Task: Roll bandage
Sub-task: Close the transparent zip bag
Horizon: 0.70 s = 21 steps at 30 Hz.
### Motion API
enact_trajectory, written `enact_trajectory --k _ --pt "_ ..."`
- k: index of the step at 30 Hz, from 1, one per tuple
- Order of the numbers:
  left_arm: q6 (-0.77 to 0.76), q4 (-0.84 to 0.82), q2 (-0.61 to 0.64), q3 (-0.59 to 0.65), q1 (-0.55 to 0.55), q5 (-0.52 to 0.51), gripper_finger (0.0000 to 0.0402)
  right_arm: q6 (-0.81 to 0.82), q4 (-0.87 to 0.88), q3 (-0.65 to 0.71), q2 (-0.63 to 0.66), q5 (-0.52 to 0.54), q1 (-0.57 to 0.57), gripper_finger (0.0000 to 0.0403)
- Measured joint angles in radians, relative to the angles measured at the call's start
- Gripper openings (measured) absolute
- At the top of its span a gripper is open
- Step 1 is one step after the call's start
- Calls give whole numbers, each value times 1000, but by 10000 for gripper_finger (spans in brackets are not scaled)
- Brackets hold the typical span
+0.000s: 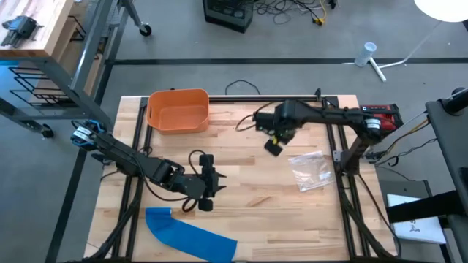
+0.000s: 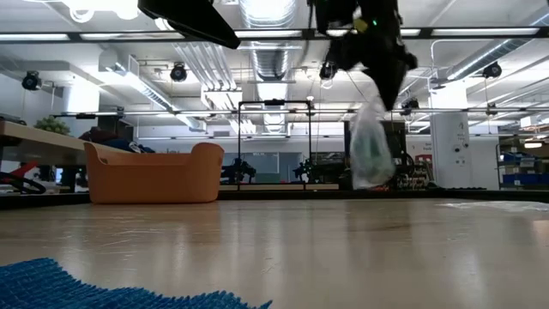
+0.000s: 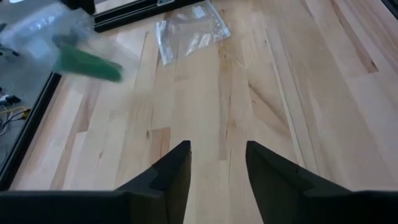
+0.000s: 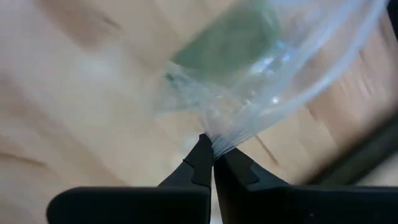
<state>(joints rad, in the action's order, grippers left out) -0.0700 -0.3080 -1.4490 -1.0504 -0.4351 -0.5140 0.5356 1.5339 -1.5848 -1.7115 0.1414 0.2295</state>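
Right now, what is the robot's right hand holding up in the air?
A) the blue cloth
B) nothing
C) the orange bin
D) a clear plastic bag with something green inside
D: the right hand pinches the clear plastic bag shut, and it hangs above the table with a green thing inside.

Ahead of my left gripper (image 3: 217,163) the pale wooden table (image 1: 248,212) is bare, and between its parted fingers I see only wood. Farther ahead lies a flat clear plastic bag (image 3: 191,33). My right gripper (image 4: 213,155) hangs a clear bag with a green roll (image 2: 371,146) above the boards. An orange plastic bin (image 1: 178,109) stands well aside, a blue cloth (image 1: 191,235) near the table's near edge.
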Motion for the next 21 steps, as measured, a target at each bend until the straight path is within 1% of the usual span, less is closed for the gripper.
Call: enact_trajectory --k 1,3,6,8,11,14,18,21 --pt "0 0 0 0 0 0 145 27 37 5 0 19 25 0" --pt "0 0 0 0 0 0 148 92 39 14 1 53 68 0" --pt "0 0 0 0 3 0 150 141 31 13 6 18 104 0" --pt "0 1 0 0 4 0 151 125 -10 2 4 -12 106 0" --pt "-3 1 0 0 5 0 150 87 -156 1 0 -146 67 0" --pt "-6 1 0 0 8 -1 149 16 -350 1 0 -350 -14 0" --pt "-8 3 0 0 10 -6 155 -91 -565 -14 0 -595 -178 0" --pt "2 46 0 6 13 -24 161 -177 -658 -25 0 -710 -318 0"
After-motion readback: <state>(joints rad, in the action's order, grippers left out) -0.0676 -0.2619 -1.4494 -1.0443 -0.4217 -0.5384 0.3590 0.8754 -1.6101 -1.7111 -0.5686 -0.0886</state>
